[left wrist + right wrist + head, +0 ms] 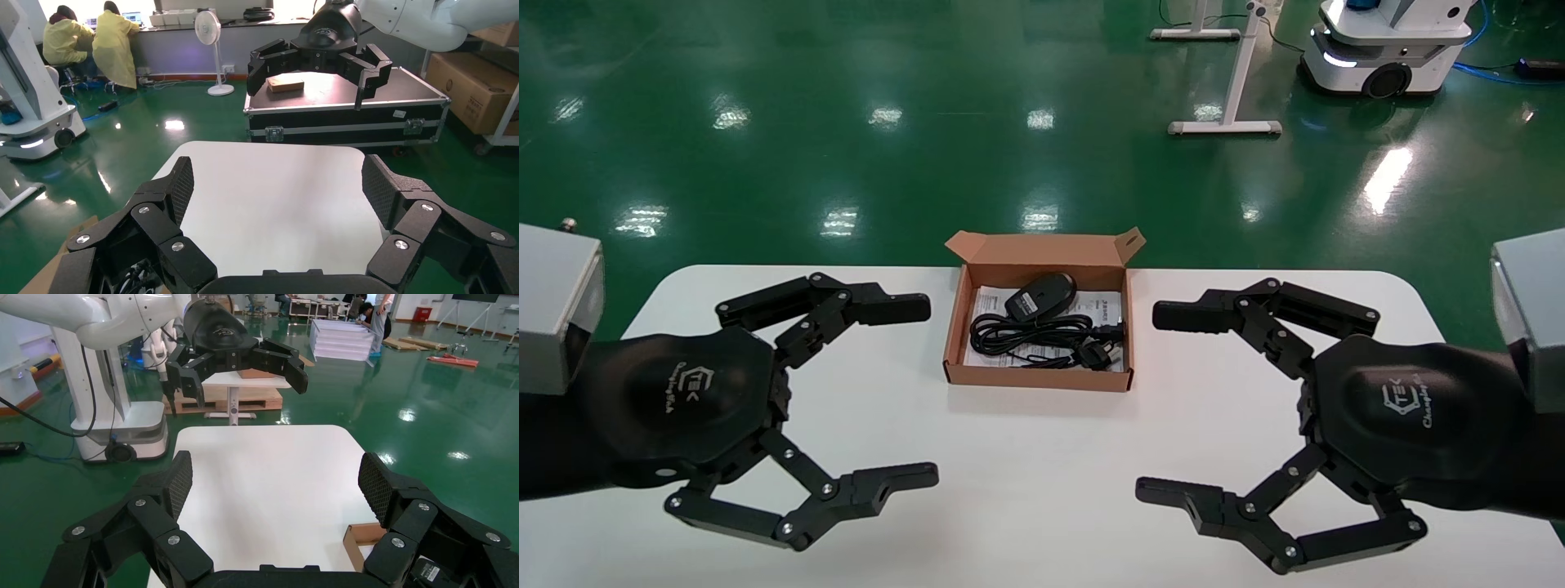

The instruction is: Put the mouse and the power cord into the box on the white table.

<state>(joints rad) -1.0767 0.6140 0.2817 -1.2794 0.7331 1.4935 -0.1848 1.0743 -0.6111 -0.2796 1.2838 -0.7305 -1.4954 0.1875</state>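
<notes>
Left gripper [923, 388] hovers over the left part of the white desk [1026, 474], fingers spread wide, nothing in it. Between the two grippers, toward the desk's far edge, sits the box [1037, 375] with its lid flap standing up at the back. The mouse [1039, 296] lies inside at the far end; the power cord [1032, 333] is coiled inside just in front of it, plug [1097, 356] toward the right gripper's side. Both rest on the white printed sheet [989, 296]. Right gripper [1160, 403] hovers over the right part of the desk, also spread wide and empty, facing the left one. Box corner [361, 538] shows beside its finger in the right wrist view.
</notes>
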